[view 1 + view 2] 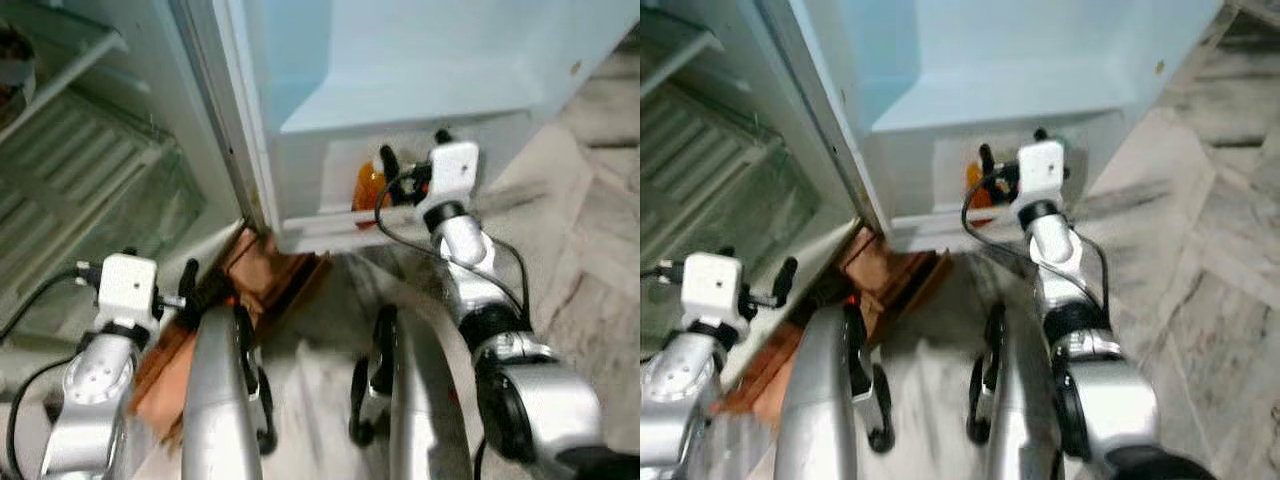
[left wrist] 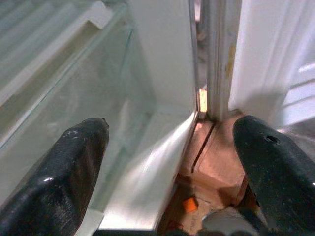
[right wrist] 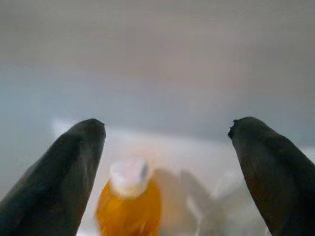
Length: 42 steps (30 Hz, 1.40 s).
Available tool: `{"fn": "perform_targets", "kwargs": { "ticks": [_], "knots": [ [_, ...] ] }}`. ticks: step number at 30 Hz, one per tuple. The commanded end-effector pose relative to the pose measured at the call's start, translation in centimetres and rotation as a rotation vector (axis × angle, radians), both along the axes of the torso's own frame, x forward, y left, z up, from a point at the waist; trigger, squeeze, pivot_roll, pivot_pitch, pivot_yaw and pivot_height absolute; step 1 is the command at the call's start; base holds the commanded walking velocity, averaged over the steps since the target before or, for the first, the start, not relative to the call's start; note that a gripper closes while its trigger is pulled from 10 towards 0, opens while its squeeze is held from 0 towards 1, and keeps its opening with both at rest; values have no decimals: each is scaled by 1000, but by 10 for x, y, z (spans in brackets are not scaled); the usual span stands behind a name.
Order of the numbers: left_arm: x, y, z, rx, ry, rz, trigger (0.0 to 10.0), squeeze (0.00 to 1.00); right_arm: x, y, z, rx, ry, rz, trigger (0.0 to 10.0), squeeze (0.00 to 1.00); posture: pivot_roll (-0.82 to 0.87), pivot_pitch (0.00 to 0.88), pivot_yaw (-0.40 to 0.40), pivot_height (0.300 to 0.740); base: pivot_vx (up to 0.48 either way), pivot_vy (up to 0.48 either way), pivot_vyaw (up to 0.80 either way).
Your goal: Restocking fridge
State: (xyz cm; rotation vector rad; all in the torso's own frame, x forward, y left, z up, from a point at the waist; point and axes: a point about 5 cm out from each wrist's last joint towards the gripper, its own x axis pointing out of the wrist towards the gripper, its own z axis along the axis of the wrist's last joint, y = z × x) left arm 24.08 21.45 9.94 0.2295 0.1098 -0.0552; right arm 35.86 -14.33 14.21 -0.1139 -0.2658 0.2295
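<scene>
An orange bottle [image 1: 366, 186] with a white cap stands in the bottom shelf [image 1: 330, 232] of the open fridge door. My right gripper [image 1: 413, 150] is held out over that shelf, just above the bottle [image 3: 129, 201]. Its black fingers [image 3: 78, 162] are spread wide on either side of the cap, open and holding nothing. My left gripper [image 1: 160, 268] is low by the fridge's bottom corner, open and empty [image 2: 172, 142], facing the gap between cabinet and door hinge.
Glass shelves [image 1: 90, 170] and a drawer fill the fridge interior at left. A brown wooden base [image 1: 270, 270] lies under the fridge's corner. Marble floor [image 1: 590, 230] stretches to the right of the door. My silver legs [image 1: 220, 400] stand close to the fridge.
</scene>
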Motion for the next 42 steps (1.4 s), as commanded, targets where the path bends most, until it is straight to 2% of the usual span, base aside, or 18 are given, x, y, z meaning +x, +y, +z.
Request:
{"fn": "perform_targets", "kwargs": {
  "ticks": [1, 2, 3, 4, 6, 9, 12, 17, 24, 26, 32, 37, 42],
  "knots": [
    [-2, -3, -10, -6, 22, 4, 10000, 0, -15, 4, -8, 1, 15, 48, 10000, 1000, 138, 95, -29, 531, 0, 0, 0],
    [-1, -5, -12, -13, 21, -1, 10000, 0, -23, 4, -15, 0, 36, 45, 10000, 941, 133, 81, -32, 531, 0, 0, 0],
    [0, -7, -13, -18, 20, -3, 10000, 0, -28, 3, -21, 0, 51, 42, 10000, 941, 130, 75, -33, 531, 0, 0, 0],
    [2, -9, -14, -25, 14, -5, 10000, 0, -36, 2, -26, 4, 59, 36, 10000, 0, 126, 57, -36, 531, 0, 0, 0],
    [8, -13, -14, -41, -4, 0, 10000, 0, -52, -1, -38, 2, 73, -7, 10000, 0, 122, 38, -35, 531, 0, 0, 0],
    [16, -15, -10, -55, -31, 10, 10000, 0, -62, -5, -39, 42, 72, -64, 10000, 0, 109, 17, -22, 531, 0, 0, 0],
    [24, -17, -5, -54, -58, -3, 10000, 0, -64, -9, -30, 74, 56, -137, 10000, 0, 92, 18, -1, 551, 0, 0, 0],
    [26, -19, -3, -55, -72, -17, 10000, 0, -63, -10, -23, 54, 43, -138, 10000, 0, 76, 22, 5, 581, 0, 0, 0],
    [24, -26, -7, -66, -70, -31, 10000, 0, -62, -20, -19, 32, 56, -163, 10000, 0, 74, 33, -11, 626, 0, 0, 0],
    [17, -29, -11, -80, -56, -30, 10000, 0, -66, -20, -22, 32, 72, -162, 10000, 0, 78, 42, -22, 646, 0, 0, 0],
    [8, -32, -19, -89, -29, -34, 10000, 0, -74, -20, -34, 42, 122, -172, 10000, 0, 78, 32, -31, 681, 0, 0, 0],
    [10, -32, -19, -90, -27, -36, 10000, 0, -77, -18, -35, 40, 132, -163, 10000, 0, 67, 25, -27, 706, 0, 0, 0],
    [11, -32, -18, -87, -26, -41, 10000, 0, -76, -23, -33, 35, 138, -173, 10000, 0, 55, 25, -26, 731, 0, 0, 0]
  ]
}}
